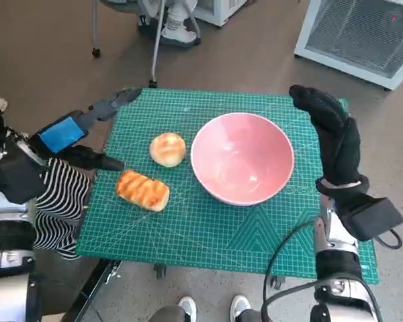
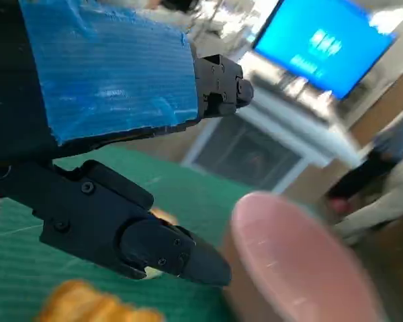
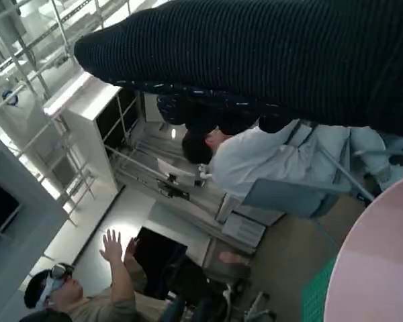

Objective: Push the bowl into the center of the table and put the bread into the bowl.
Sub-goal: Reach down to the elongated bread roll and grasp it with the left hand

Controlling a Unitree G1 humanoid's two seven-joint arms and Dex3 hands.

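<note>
With the pink bowl near the middle of the surface, we bring our empty, spread left robot hand toward the glazed bread beside it; our right robot hand, open and holding nothing, hovers by the bowl's rim.

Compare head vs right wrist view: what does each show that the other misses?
Head only: the left hand open at the mat's edge, a round bun and a long bread beside the bowl, all apart. Right wrist only: two people in the room behind, one with raised hands. Both: the pink bowl, green mat and the gloved right hand, holding nothing.
</note>
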